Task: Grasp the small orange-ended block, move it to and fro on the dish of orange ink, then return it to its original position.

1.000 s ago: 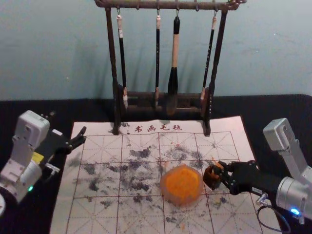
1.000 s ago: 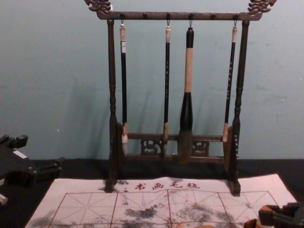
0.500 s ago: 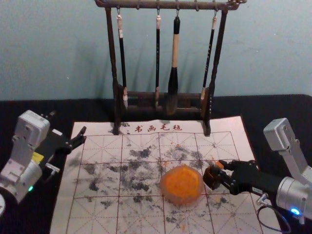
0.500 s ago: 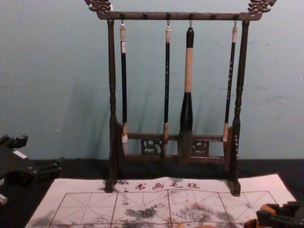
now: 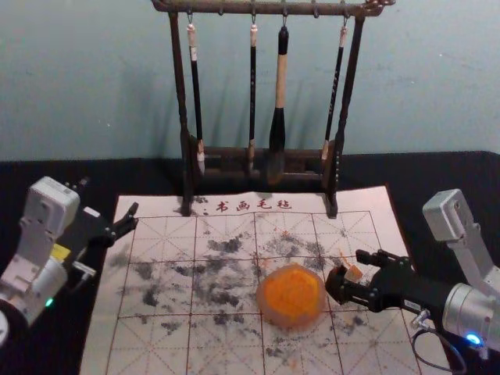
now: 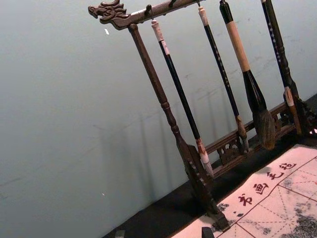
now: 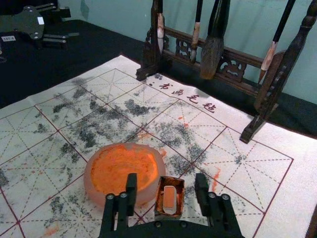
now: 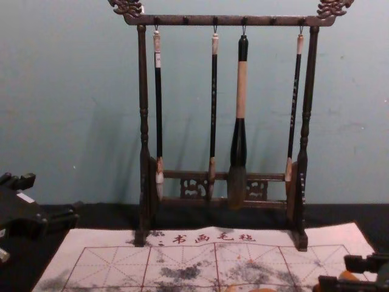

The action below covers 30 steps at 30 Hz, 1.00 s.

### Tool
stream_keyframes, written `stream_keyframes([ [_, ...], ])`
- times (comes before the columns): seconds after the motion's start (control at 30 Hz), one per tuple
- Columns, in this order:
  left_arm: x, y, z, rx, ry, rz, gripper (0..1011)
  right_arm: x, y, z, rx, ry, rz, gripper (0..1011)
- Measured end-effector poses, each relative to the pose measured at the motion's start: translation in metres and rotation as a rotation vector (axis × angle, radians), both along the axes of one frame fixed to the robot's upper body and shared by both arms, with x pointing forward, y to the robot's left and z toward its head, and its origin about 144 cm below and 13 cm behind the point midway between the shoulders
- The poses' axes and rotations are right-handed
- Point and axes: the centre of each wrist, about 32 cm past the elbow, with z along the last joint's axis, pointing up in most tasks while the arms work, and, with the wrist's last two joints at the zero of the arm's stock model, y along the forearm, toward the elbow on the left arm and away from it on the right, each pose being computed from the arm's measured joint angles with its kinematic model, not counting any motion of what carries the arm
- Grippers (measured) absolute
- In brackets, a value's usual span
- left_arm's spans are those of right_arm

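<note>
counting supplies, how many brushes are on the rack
4 on the rack, left to right in the chest view: a thin brush, a second thin brush, a thick brush, a third thin brush.

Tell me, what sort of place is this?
Probably a spot set up for Chinese brush writing: brushes hang from a dark rack, and a dish of orange ink sits on a stained, gridded mat.

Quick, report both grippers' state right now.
Left gripper: open, holding nothing, idle by the mat's left edge.
Right gripper: open, beside the dish, its fingers either side of the orange-ended block without gripping it.
</note>
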Motion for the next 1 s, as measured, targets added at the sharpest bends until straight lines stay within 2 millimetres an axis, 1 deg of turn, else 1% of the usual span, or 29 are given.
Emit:
stream_keyframes([
  [0.1, 0.000, 0.000, 0.000, 0.000, 0.000, 0.000, 1002, 0.000, 0.000, 0.000, 0.000, 0.000, 0.000, 758],
  [0.17, 0.000, 0.000, 0.000, 0.000, 0.000, 0.000, 1001, 0.000, 0.000, 0.000, 0.000, 0.000, 0.000, 791],
  [0.2, 0.000, 0.000, 0.000, 0.000, 0.000, 0.000, 1001, 0.000, 0.000, 0.000, 0.000, 0.000, 0.000, 841],
  [0.37, 0.000, 0.000, 0.000, 0.000, 0.000, 0.000, 1001, 0.000, 0.000, 0.000, 0.000, 0.000, 0.000, 960],
  [0.4, 0.000, 0.000, 0.000, 0.000, 0.000, 0.000, 1001, 0.000, 0.000, 0.000, 0.000, 0.000, 0.000, 1002],
  [0.53, 0.000, 0.000, 0.000, 0.000, 0.000, 0.000, 1001, 0.000, 0.000, 0.000, 0.001, -0.009, 0.001, 1002],
  [0.7, 0.000, 0.000, 0.000, 0.000, 0.000, 0.000, 1001, -0.003, 0.002, 0.004, 0.040, -0.103, -0.038, 1002],
  [0.83, 0.000, 0.000, 0.000, 0.000, 0.000, 0.000, 1001, -0.008, 0.001, 0.004, 0.101, -0.212, -0.112, 1002],
  [1.0, 0.000, 0.000, 0.000, 0.000, 0.000, 0.000, 1001, -0.015, 0.001, 0.000, 0.091, -0.331, -0.234, 1002],
])
